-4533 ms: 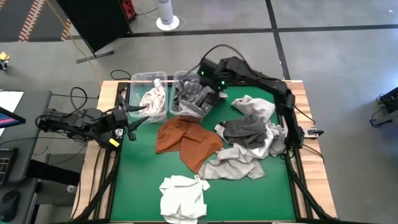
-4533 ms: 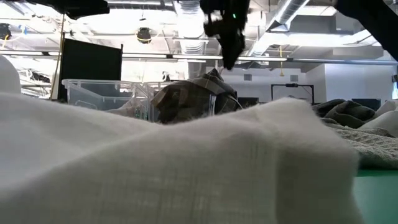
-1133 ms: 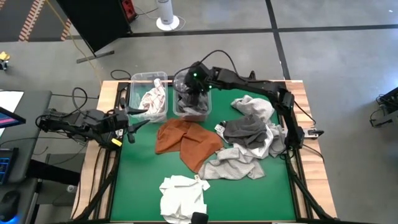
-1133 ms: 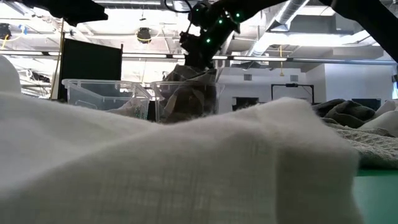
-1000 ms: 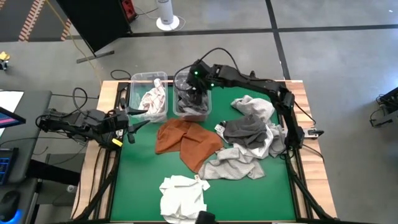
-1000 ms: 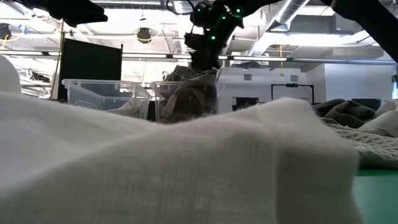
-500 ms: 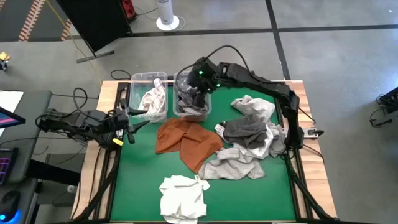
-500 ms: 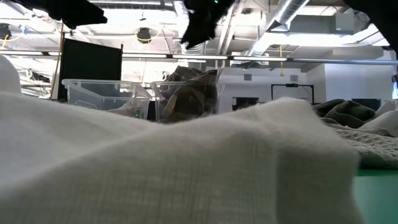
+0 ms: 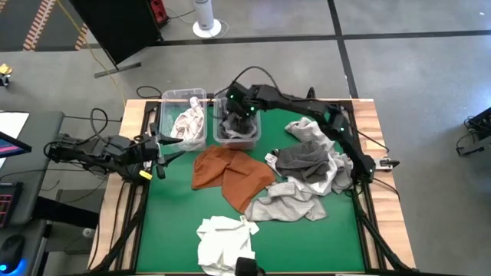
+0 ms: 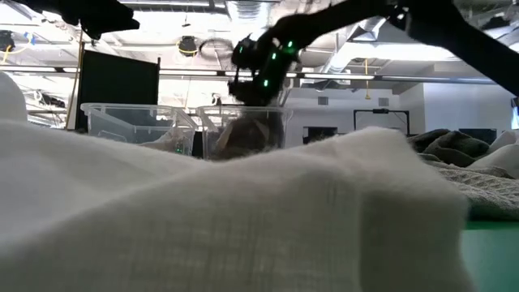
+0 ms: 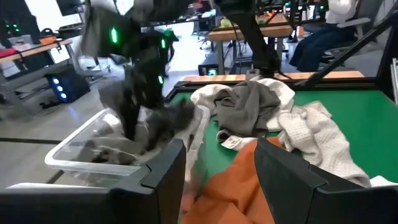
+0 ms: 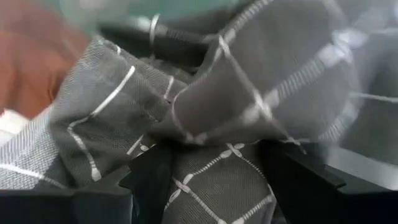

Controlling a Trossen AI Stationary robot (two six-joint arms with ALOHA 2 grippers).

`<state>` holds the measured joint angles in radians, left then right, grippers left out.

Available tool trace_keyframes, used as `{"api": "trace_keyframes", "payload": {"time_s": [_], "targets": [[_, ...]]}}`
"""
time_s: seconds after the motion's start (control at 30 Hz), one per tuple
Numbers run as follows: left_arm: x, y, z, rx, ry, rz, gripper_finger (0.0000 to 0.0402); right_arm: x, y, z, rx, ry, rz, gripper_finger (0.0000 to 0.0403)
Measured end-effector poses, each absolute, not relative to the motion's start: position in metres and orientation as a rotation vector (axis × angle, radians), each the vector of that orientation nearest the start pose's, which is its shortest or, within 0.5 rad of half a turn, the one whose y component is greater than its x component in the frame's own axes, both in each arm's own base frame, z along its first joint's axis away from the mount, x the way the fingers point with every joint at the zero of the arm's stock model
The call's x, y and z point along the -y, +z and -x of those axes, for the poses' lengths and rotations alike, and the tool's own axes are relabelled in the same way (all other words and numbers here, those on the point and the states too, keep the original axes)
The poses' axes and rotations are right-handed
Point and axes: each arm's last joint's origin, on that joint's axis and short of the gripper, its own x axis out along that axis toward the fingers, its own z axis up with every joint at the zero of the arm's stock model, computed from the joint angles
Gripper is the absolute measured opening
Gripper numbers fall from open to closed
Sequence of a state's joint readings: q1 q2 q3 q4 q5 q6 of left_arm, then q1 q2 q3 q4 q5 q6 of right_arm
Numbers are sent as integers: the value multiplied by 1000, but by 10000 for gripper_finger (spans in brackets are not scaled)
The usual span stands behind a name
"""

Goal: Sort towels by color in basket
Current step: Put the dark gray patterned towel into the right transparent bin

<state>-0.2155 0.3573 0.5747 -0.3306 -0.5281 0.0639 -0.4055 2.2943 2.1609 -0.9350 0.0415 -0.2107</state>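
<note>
Two clear bins stand at the table's far edge. The left bin [image 9: 184, 121] holds a white, red-checked towel. The right bin [image 9: 236, 129] holds a grey towel with a white grid [image 12: 249, 81]. My right gripper [image 9: 234, 115] reaches down into this bin, open, with its fingers in the cloth. On the green mat lie a rust-orange towel [image 9: 230, 175], a dark grey one [image 9: 303, 161], a light grey one [image 9: 288, 203] and white ones [image 9: 226, 241]. My left gripper [image 9: 163, 146] waits open at the table's left edge, with nothing between its fingers. My right gripper slants down from above into the grey grid towel in the right bin. Its open fingers [image 12: 149, 180] stand on either side of a bulging fold [image 12: 217, 155] at the top of the heap and lie against the cloth. The towel rests inside the bin.
A white towel [image 9: 311, 130] lies at the far right beside the dark grey one. The pile of towels covers part of the mat's right half. A white towel fills the low view's foreground [image 10: 243, 227]. Bare green mat [image 9: 165, 207] shows at the near left.
My right gripper rose above the right bin, then came down into it again, a little toward the table's left. The grey grid towel's heap, which stood above the bin's rim, now sits lower in the bin.
</note>
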Motion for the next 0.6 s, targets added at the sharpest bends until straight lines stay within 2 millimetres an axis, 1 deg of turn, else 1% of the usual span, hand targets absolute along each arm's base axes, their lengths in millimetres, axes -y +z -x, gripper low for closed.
{"api": "trace_keyframes", "payload": {"time_s": [0.07, 0.13, 0.23, 0.3, 0.37, 0.43, 0.53, 0.6], "targets": [[5, 297, -92, -117, 309, -107, 180, 198, 228, -453, -1137, -256, -39, 281], [5, 297, -92, -117, 309, -107, 180, 200, 219, -453, -1170, -242, -57, 281], [5, 297, -92, -118, 310, -108, 180, 199, 219, -452, -1181, -237, -57, 281], [5, 297, -92, -119, 310, -116, 180, 195, 228, -451, -1159, -239, -49, 281], [5, 297, -92, -120, 310, -122, 180, 189, 245, -449, -1126, -238, -36, 281], [5, 297, -92, -120, 310, -123, 180, 183, 271, -446, -1064, -256, -23, 281], [5, 297, -92, -120, 310, -126, 180, 173, 316, -437, -955, -297, 12, 281], [5, 297, -92, -120, 310, -126, 180, 168, 340, -430, -884, -317, 35, 281]]}}
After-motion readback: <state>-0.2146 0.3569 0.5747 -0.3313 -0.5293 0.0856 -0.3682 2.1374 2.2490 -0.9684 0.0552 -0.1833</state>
